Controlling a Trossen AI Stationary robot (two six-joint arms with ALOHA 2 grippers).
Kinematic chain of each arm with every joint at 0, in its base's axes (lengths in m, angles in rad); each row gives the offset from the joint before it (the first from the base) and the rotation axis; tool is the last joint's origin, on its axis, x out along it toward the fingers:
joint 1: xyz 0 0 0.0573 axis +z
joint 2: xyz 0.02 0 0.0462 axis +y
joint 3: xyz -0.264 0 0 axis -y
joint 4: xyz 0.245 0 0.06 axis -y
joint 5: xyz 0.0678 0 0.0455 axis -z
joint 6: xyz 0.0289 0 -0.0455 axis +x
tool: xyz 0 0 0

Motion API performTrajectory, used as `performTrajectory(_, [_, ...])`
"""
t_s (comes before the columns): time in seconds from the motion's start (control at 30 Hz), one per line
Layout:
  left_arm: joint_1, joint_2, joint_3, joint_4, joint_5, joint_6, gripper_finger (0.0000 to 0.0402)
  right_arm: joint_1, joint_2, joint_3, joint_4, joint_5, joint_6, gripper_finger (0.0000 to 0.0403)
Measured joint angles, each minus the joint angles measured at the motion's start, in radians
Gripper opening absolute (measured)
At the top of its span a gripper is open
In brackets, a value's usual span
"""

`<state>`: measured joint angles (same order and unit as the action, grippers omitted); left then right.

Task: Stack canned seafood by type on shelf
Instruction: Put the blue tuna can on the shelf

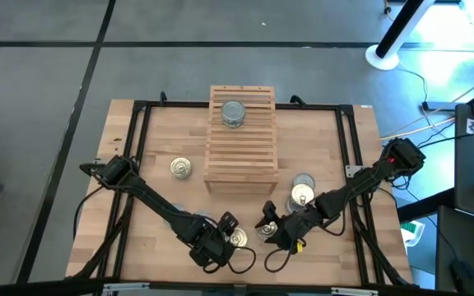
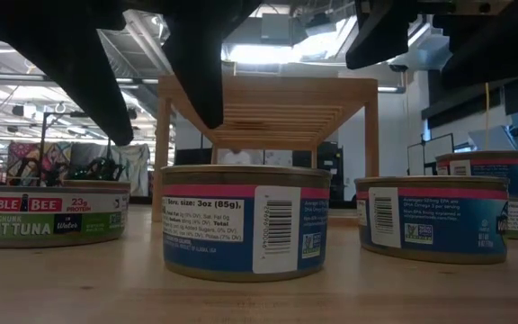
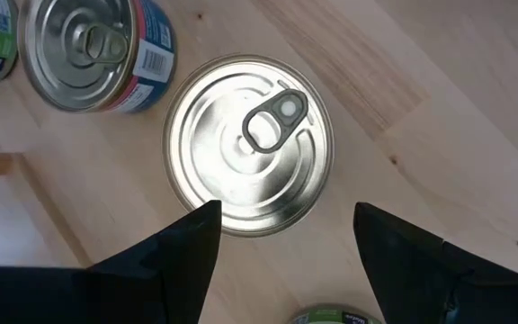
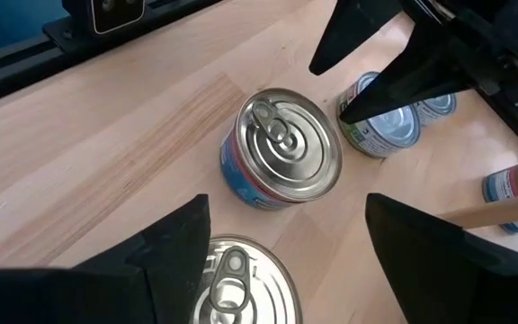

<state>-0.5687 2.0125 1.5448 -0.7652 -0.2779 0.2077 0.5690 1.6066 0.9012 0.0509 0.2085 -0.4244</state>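
Note:
Several short round tins stand on the wooden table. One silver-topped tin (image 1: pixel 233 113) sits on top of the slatted light-wood shelf (image 1: pixel 241 156). My left gripper (image 3: pixel 281 229) is open and hovers above a pull-tab tin (image 3: pixel 250 144), near the table's near edge (image 1: pixel 237 238). My right gripper (image 4: pixel 286 225) is open just to its right (image 1: pixel 267 224), above another pull-tab tin (image 4: pixel 236 279). Neither gripper touches a tin.
A lone tin (image 1: pixel 181 168) stands left of the shelf and three tins (image 1: pixel 302 189) stand right of it. The low view shows a green-labelled tuna tin (image 2: pixel 48 211) and blue-labelled tins (image 2: pixel 245 220) close together. A black frame (image 1: pixel 138 111) borders the table.

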Motion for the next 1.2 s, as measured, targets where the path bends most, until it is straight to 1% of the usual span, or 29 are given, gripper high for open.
performTrajectory(0.13, [-0.009, 0.0, 0.0, 0.01, 0.0, -0.023, 0.025, 0.0, 0.0, 0.0, 0.0, -0.001, -0.01, 0.0294])
performTrajectory(0.3, [-0.027, 0.0, 0.0, 0.028, -0.002, -0.068, 0.025, 0.0, 0.0, 0.0, 0.003, -0.053, -0.025, 0.0294])
performTrajectory(0.37, [-0.035, 0.0, 0.0, 0.035, -0.025, -0.074, 0.025, 0.0, 0.0, 0.0, 0.003, -0.071, -0.026, 0.0294])
performTrajectory(0.5, [-0.042, 0.0, 0.0, 0.052, -0.043, -0.076, 0.025, 0.0, 0.0, 0.0, 0.003, -0.071, -0.026, 0.0294])
performTrajectory(0.7, [-0.046, 0.008, 0.001, 0.055, -0.05, -0.127, 0.025, 0.0, 0.0, 0.0, 0.004, -0.071, -0.026, 0.0294])
performTrajectory(0.83, [-0.061, 0.035, 0.0, 0.069, -0.057, -0.154, 0.025, 0.0, -0.001, 0.0, 0.009, -0.046, -0.027, 0.0294])
performTrajectory(0.97, [-0.08, 0.048, 0.0, 0.074, -0.134, -0.158, 0.025, 0.0, -0.001, -0.002, 0.014, -0.031, -0.035, 0.0294])
performTrajectory(1.07, [-0.081, 0.047, 0.0, 0.074, -0.157, -0.185, 0.025, 0.0, 0.001, -0.002, 0.019, -0.014, -0.075, 0.0294])
performTrajectory(1.13, [-0.079, 0.047, 0.0, 0.074, -0.159, -0.2, 0.025, -0.006, 0.017, -0.001, 0.052, 0.014, -0.106, 0.0294])
performTrajectory(1.2, [-0.079, 0.051, 0.001, 0.076, -0.166, -0.202, 0.025, -0.009, 0.041, -0.001, 0.086, 0.011, -0.133, 0.0294])
